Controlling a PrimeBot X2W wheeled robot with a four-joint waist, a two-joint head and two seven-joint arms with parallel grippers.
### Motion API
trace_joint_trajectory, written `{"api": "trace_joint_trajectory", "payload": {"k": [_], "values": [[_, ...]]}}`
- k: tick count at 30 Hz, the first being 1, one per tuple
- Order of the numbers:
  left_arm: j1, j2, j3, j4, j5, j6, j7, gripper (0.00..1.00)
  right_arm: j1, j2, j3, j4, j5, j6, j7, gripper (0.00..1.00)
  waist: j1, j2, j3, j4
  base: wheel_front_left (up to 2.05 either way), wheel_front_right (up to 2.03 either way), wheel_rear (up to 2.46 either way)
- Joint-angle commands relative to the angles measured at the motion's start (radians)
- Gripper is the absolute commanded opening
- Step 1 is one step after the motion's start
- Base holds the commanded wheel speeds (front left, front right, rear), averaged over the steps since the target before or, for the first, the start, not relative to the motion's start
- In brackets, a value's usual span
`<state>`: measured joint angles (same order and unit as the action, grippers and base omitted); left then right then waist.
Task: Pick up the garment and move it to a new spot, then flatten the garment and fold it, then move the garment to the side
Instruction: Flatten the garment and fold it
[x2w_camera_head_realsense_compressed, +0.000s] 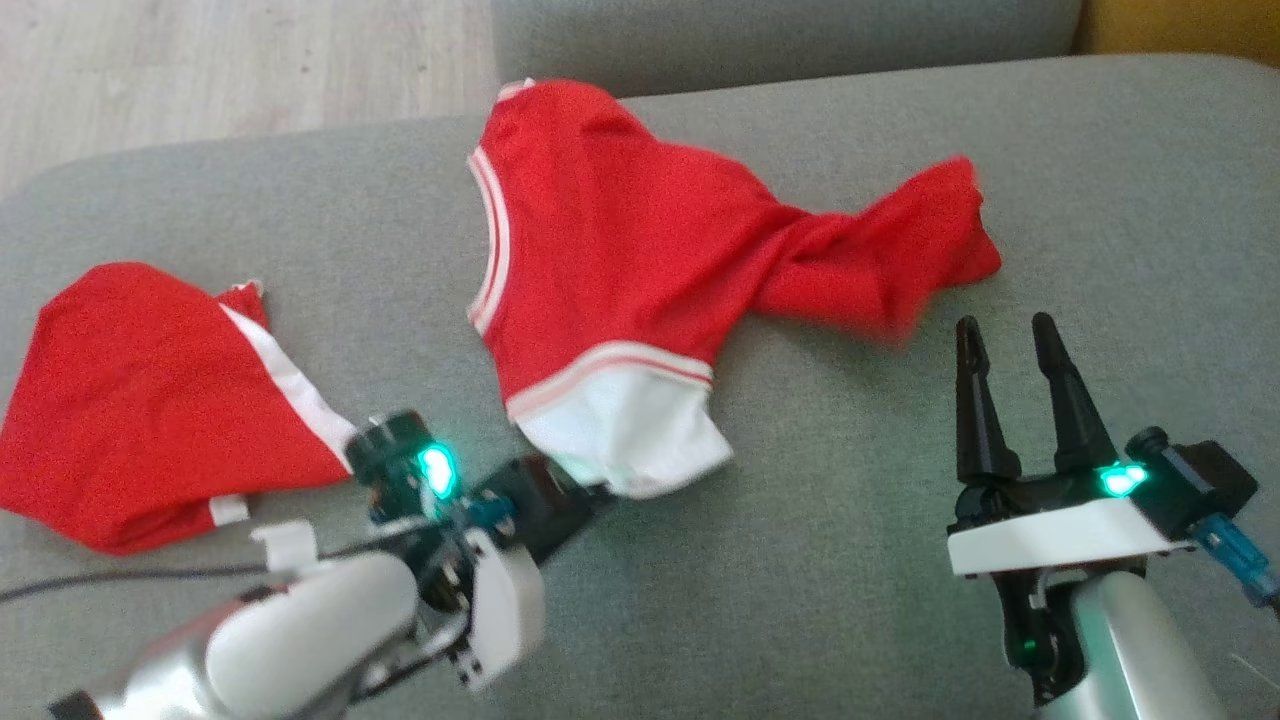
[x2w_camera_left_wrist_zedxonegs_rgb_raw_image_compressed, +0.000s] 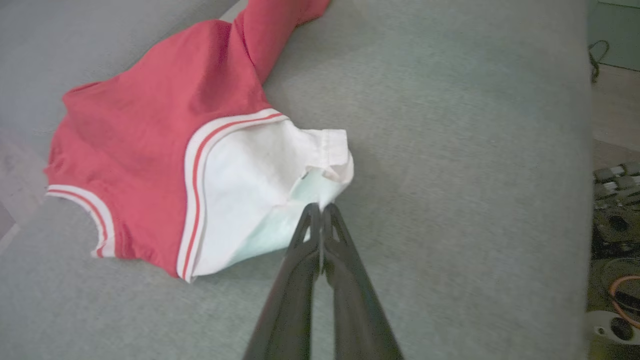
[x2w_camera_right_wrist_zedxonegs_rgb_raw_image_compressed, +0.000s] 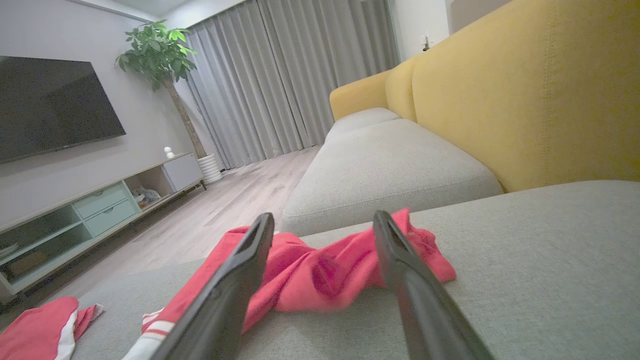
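Garment (x2w_camera_head_realsense_compressed: 620, 240) lay spread across the middle of the grey sofa (x2w_camera_head_realsense_compressed: 850, 500), red with white striped trim. Its far-right end was twisted into a bunched tail, and its white sleeve (x2w_camera_left_wrist_zedxonegs_rgb_raw_image_compressed: 250, 185) pointed toward the robot.

Left claw (x2w_camera_left_wrist_zedxonegs_rgb_raw_image_compressed: 320, 210): fingers pressed fully together, with the tips pinching the edge of that white sleeve at the hem. The fabric pulled to a small point where the tips met it. The rest of the garment sat flat on the sofa.

Right claw (x2w_camera_head_realsense_compressed: 1007, 330): fingers spread wide with nothing between them. It sat near the bunched red tail, just on the robot's side of it, and wasn't touching it. In the right wrist view the tail lay straight ahead, framed by the two fingers. Head view was blurred there, so I couldn't tell if the tips rested on the sofa or hung just above it.

A second red cloth (x2w_camera_head_realsense_compressed: 130, 400) with a white stripe lay on the sofa's left side, well apart from the garment and just beside the left arm.

Background: yellow backrest (x2w_camera_right_wrist_zedxonegs_rgb_raw_image_compressed: 525, 90), wood floor (x2w_camera_head_realsense_compressed: 200, 70), TV (x2w_camera_right_wrist_zedxonegs_rgb_raw_image_compressed: 50, 105), plant (x2w_camera_right_wrist_zedxonegs_rgb_raw_image_compressed: 157, 47).
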<state>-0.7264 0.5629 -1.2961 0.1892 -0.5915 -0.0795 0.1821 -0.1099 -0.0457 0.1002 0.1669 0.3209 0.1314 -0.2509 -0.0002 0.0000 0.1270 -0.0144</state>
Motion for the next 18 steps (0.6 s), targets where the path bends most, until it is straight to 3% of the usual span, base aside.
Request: {"api": "trace_joint_trajectory", "payload": {"k": [1,12,13,14,18], "values": [[-0.02,0.025,0.036,-0.068,-0.005,0.006,0.028,0.0,-0.005,-0.004,0.031,-0.027,-0.01,-0.001,-0.011,1.0,0.0002,0.0,-0.016,0.012,0.0,0.0,0.0],[0.038,-0.001,0.038,-0.153,-0.003,0.074,0.05,0.0,0.009,-0.004,0.045,-0.022,-0.018,-0.001,-0.011,1.0,0.0002,0.0,-0.037,-0.004,0.0,0.0,0.0],[0.043,-0.001,0.043,-0.151,-0.002,0.087,0.041,0.44,0.009,-0.004,0.046,-0.022,-0.019,-0.001,-0.011,1.0,0.0002,0.0,-0.037,-0.007,0.0,0.0,0.0],[0.05,-0.002,0.05,-0.146,-0.002,0.103,0.032,1.0,0.009,-0.004,0.047,-0.022,-0.02,-0.001,-0.011,1.0,0.0002,0.0,-0.036,-0.012,0.0,0.0,0.0],[0.084,-0.009,0.104,-0.124,-0.013,0.182,-0.053,1.0,0.009,-0.004,0.044,-0.031,-0.018,-0.001,-0.011,1.0,0.0002,0.0,-0.032,-0.033,0.0,0.0,0.0]]}}
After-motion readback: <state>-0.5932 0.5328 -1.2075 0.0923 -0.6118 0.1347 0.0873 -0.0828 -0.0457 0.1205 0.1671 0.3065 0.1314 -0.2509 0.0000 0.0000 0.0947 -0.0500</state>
